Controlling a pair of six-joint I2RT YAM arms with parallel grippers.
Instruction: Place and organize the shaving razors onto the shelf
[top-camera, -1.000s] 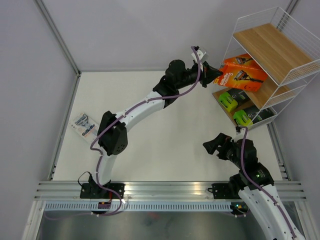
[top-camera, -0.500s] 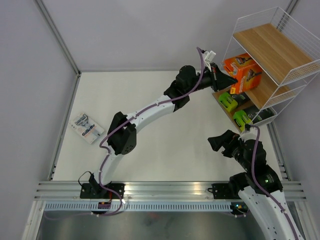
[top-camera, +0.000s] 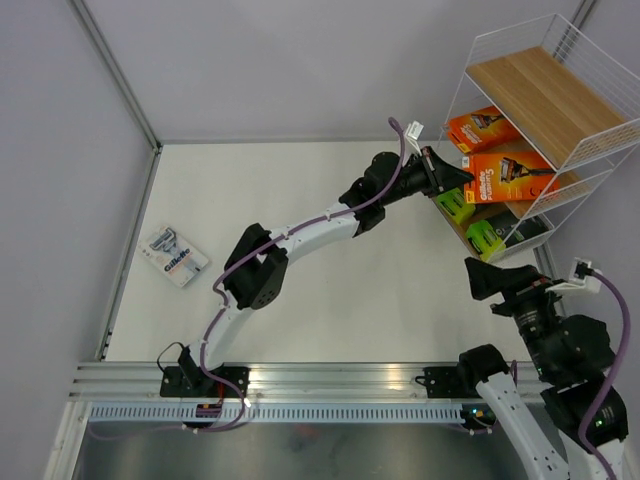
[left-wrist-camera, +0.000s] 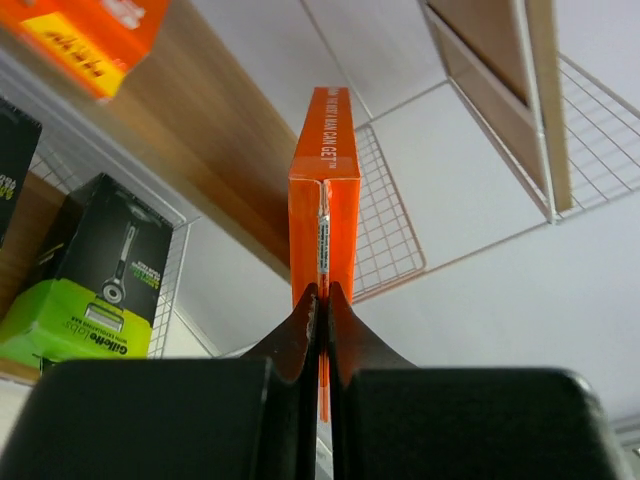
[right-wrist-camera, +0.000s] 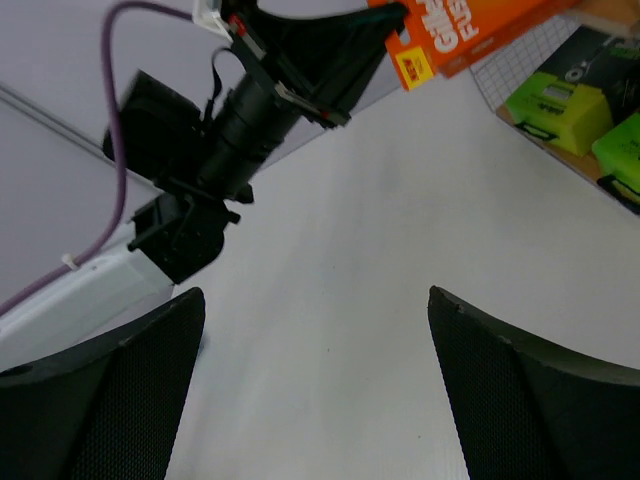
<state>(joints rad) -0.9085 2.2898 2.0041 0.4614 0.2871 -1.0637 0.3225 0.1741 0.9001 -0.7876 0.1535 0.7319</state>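
We count four of the five razor packs at the shelf (top-camera: 545, 95), which stands at the counter's far right corner. The black-and-green packs (top-camera: 455, 205) sit on the lowest board. One orange pack (top-camera: 483, 128) rests toward the back of the middle tier. The held orange pack (top-camera: 510, 172) is at the front of that same tier, clamped edge-on by the left end effector (top-camera: 448, 176). We cannot tell whether it already touches the board.

The white-and-blue pack (top-camera: 175, 257) lies flat on the counter (top-camera: 350, 300) close to its left edge, well apart from the shelf and untouched. By our judgement, what is left is to let go of this pack, then fetch that last one.

The right end effector (top-camera: 492, 280) has its fingers spread wide and holds nothing. It hovers near the counter's right edge, just in front of the shelf's lowest tier.

Room is tight at the shelf: wire sides and the board above hem in the middle tier, and the left arm reaches there stretched far across the counter. The top board is bare. The middle of the counter gives open room, but the last pack lies near the left rail, so there is little room on that side.
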